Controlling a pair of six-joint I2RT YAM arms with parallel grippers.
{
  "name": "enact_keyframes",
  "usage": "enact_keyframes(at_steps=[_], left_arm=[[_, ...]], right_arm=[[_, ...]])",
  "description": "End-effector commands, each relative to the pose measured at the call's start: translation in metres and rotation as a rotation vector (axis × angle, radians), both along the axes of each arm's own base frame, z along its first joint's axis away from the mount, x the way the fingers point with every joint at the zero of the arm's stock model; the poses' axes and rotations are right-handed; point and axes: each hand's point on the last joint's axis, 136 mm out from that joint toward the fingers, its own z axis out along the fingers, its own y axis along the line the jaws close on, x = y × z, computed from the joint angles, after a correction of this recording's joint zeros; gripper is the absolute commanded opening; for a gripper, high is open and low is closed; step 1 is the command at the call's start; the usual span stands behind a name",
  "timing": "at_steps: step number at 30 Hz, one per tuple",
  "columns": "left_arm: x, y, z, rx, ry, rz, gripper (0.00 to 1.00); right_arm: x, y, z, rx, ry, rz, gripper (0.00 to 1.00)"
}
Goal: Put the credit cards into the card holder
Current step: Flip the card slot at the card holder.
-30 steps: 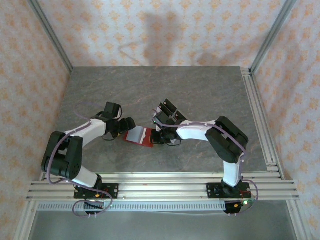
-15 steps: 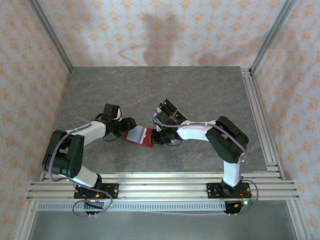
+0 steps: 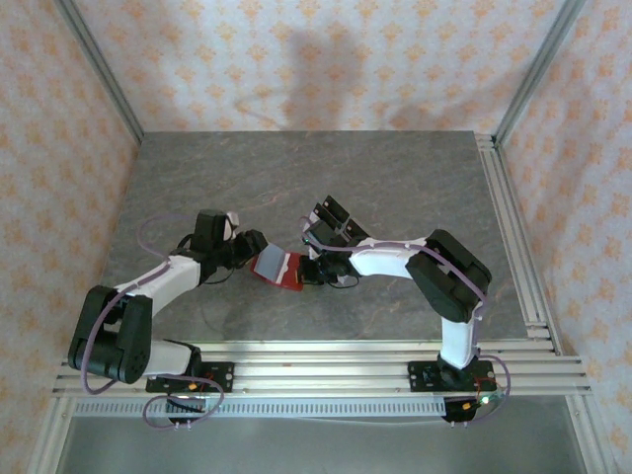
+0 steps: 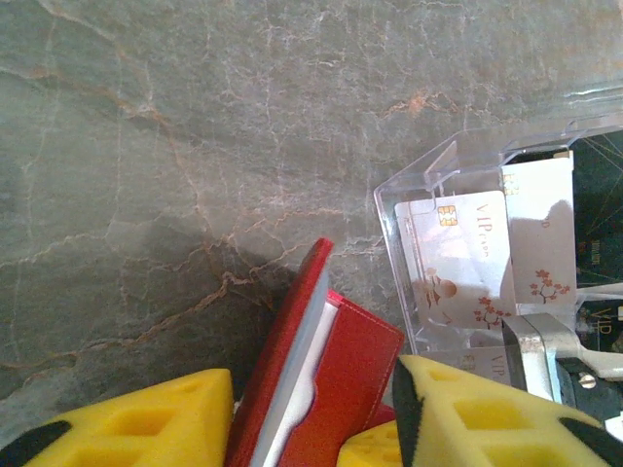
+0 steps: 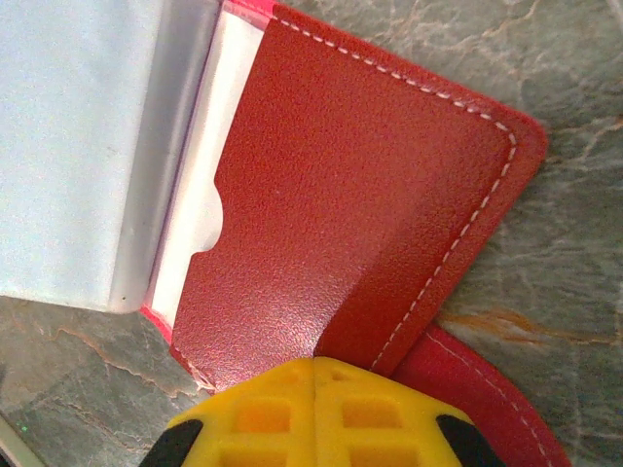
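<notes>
The left gripper has swung in and narrowed to half open, jaws flanking the raised flap of the one red card holder mid-table, not yet clamped; the right gripper, fully closed, pinches its other flap. The holder looks braced for loading. Several credit cards lie in one clear tray (another seems pocketed)

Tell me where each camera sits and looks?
Top external: above and behind, looking down on the table; both arms show.
Left wrist: on the left arm, facing the card holder and a tray of credit cards; left gripper's fingers show.
Right wrist: on the right arm, close over the card holder; right gripper's fingers, shut.
All three share the card holder.
</notes>
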Motion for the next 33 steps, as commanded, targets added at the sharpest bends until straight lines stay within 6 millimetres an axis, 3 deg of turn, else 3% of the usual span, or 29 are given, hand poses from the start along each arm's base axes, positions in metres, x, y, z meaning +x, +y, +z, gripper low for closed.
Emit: enact_keyframes(at_steps=[1, 21, 26, 29, 33], left_arm=[[-0.005, -0.005, 0.004, -0.026, -0.013, -0.013, 0.42], [-0.004, -0.003, 0.01, -0.023, -0.042, -0.001, 0.1], [-0.005, -0.004, 0.006, -0.016, -0.027, -0.013, 0.09], [-0.005, -0.004, 0.004, -0.002, -0.019, -0.02, 0.18], [-0.006, -0.004, -0.001, 0.011, -0.007, -0.024, 0.21]], right_arm=[[-0.008, -0.031, -0.041, -0.139, 0.046, -0.047, 0.02], [-0.008, -0.032, -0.041, -0.141, 0.043, -0.049, 0.02], [-0.009, -0.033, -0.041, -0.141, 0.045, -0.049, 0.02], [-0.008, -0.033, -0.041, -0.14, 0.044, -0.05, 0.02], [-0.009, -0.032, -0.041, -0.139, 0.044, -0.05, 0.02]])
